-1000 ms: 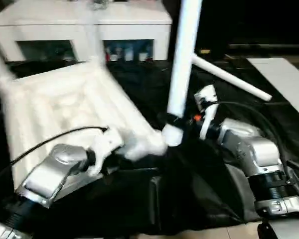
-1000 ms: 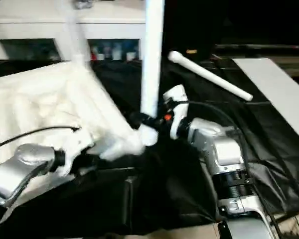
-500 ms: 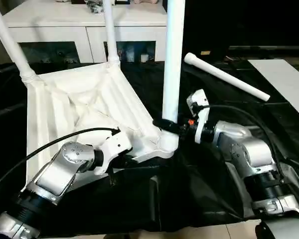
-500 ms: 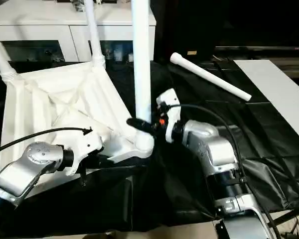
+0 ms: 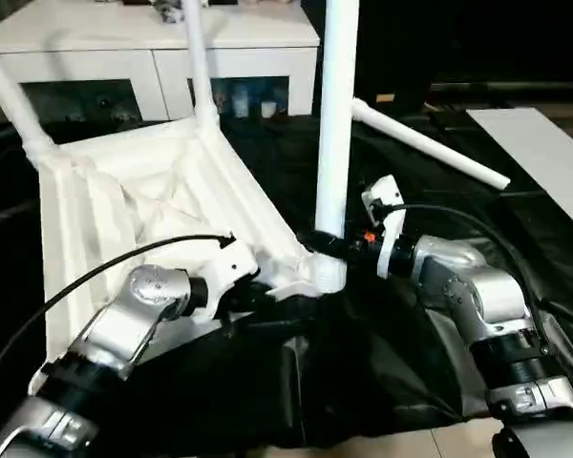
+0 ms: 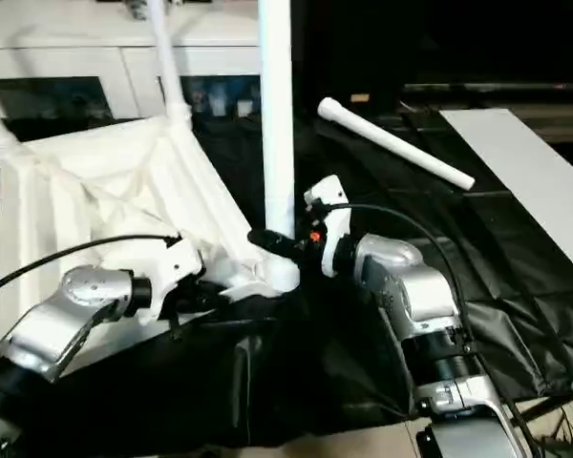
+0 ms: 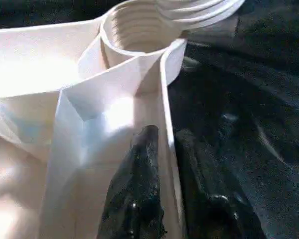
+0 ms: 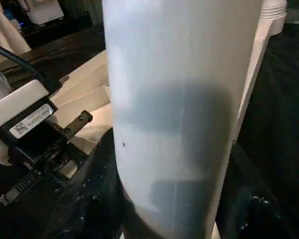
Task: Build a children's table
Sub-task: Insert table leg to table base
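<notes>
The children's table top [image 5: 124, 205] lies upside down and tilted on the black cloth, ribbed underside showing. Two legs [image 5: 199, 57] [image 5: 10, 95] stand in its far corner sockets. A third leg [image 5: 336, 124] is held upright at, not yet in, the near right socket [image 5: 327, 272], and my right gripper [image 5: 323, 243] is shut around it just above the socket; the leg [image 8: 184, 99] sits between its fingers. My left gripper [image 5: 258, 298] is at the top's near rim, beside that socket. Its two black fingers [image 7: 139, 189] straddle the thin rim wall [image 7: 165, 99], one on each side. A fourth leg [image 5: 430, 143] lies loose at the back right.
A white cabinet [image 5: 172, 38] with glass doors stands behind the table top. A flat white board [image 5: 544, 153] lies at the far right. Black cloth [image 5: 382, 382] covers the work area, bunched in folds under my arms. Black cables run over both forearms.
The head view has shifted and steadied from an earlier blur. The right gripper still holds the upright leg. The left gripper stays at the near rim beside the socket.
</notes>
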